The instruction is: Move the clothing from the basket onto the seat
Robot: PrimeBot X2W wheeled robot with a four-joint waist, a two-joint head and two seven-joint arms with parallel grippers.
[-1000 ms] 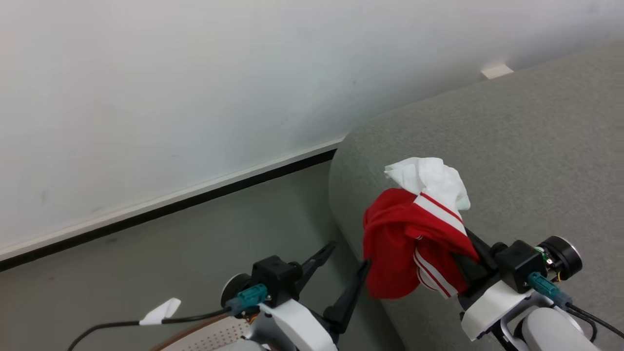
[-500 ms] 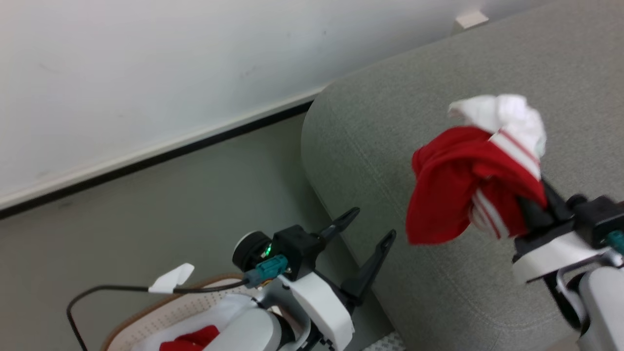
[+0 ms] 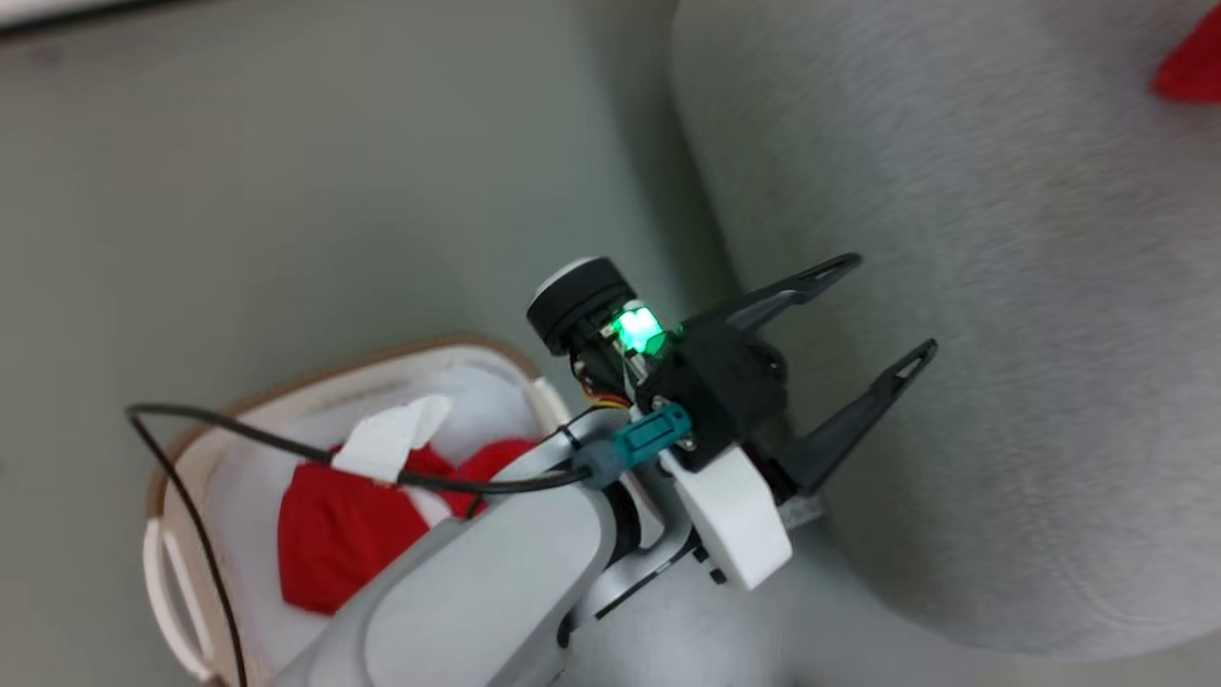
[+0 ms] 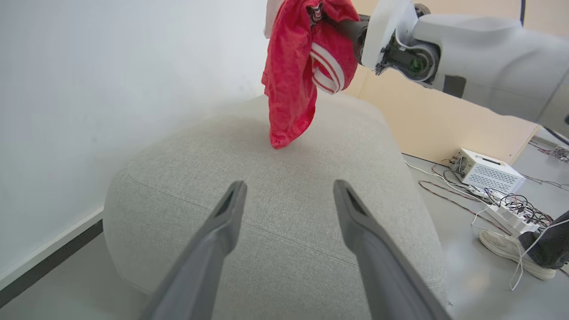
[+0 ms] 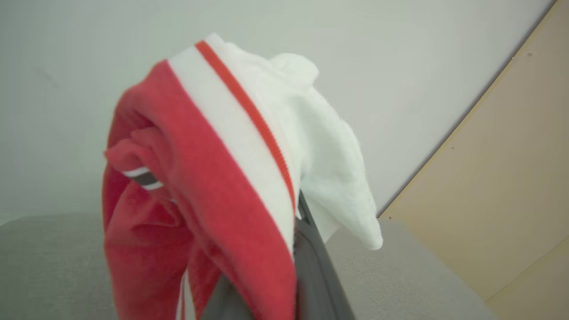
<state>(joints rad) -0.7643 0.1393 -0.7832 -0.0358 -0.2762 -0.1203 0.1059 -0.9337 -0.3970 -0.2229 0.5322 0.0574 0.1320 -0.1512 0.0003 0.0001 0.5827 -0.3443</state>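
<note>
My left gripper (image 3: 892, 303) stands open and holds nothing, its tips over the near edge of the light grey seat (image 3: 1030, 315). In the left wrist view the same gripper (image 4: 289, 186) points at the seat (image 4: 178, 178). A red garment (image 4: 289, 89) with white stripe trim hangs above the seat top, with my right gripper (image 4: 349, 29) shut on it. Seen from the right wrist, that garment (image 5: 213, 178) and its white lining drape over a dark finger (image 5: 313, 271). The cream basket (image 3: 200, 448) sits on the floor at lower left, with more red clothing (image 3: 334, 539) inside.
A black cable with a white tape tag (image 3: 386, 441) crosses over the basket. Right of the seat lie a beige board (image 4: 435, 120), a white box (image 4: 486, 171), tangled cables with a power strip (image 4: 511, 211), and a person's shoe (image 4: 506, 253). A white wall (image 4: 111, 89) stands behind.
The head camera has tilted down, bringing the basket into view. My right gripper carried the red garment further out over the seat, toward the view's upper right. The left gripper stayed open.
</note>
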